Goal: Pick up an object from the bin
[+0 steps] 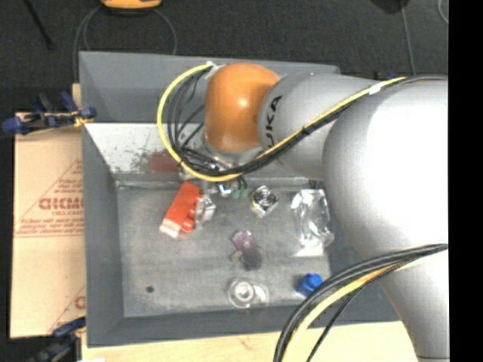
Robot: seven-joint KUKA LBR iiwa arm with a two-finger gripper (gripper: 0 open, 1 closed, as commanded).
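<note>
Dark carpet lies beyond a grey metal bin (143, 255) with a scuffed, speckled floor. The arm (377, 164) comes in from the right, and its rounded orange cover (238, 108) hangs over the bin's far wall with yellow and black cables looped about it. The end effector (225, 189) peeks out just beneath that cover, low at the back of the bin; whether it is spread or pressed together I cannot tell, and nothing is seen gripped in it.

Nearest to it is an orange-red block (181, 210), boxy and matt, lying just down and to the left. Its long axis runs on a slant, the upper end pointing toward the end effector and the lower end toward the bin's left wall. A small silvery piece (204, 208) lies against the block's right side. On the other side, just right of the end effector, sit a little green bit (240, 193) and a shiny crumpled metallic lump (263, 200).

Well apart from these lie a crinkled clear wrapper (312, 219) by the right wall, a small purple thing (242, 240) mid-floor, a clear round ring (246, 292) and a blue scrap (308, 283) along the near wall.

By my judgement the block is the likeliest pick — a short move left and toward the near wall, closing across its narrow width.
</note>
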